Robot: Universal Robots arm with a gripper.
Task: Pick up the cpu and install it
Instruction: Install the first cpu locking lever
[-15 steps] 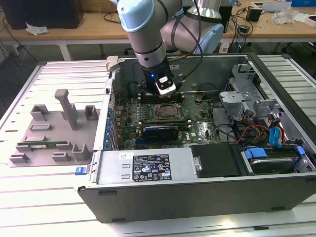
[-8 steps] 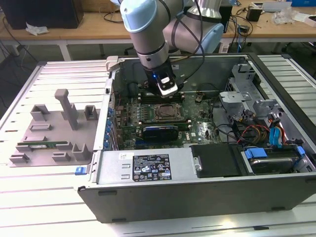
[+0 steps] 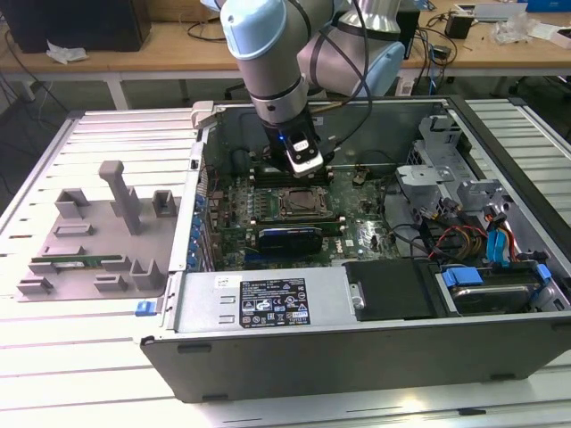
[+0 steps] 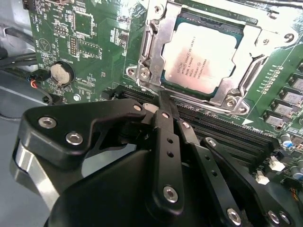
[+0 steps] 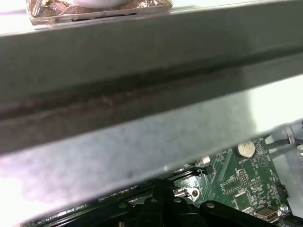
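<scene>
I am looking at the cpu (image 4: 201, 59) in the second wrist view. It is lying flat inside the socket frame (image 4: 156, 45). My gripper (image 4: 163, 100) is hanging just beside that frame, jaws pressed together on nothing. I think I am needing to go slow and gentle here, so nothing bumps the chip crooked.
</scene>
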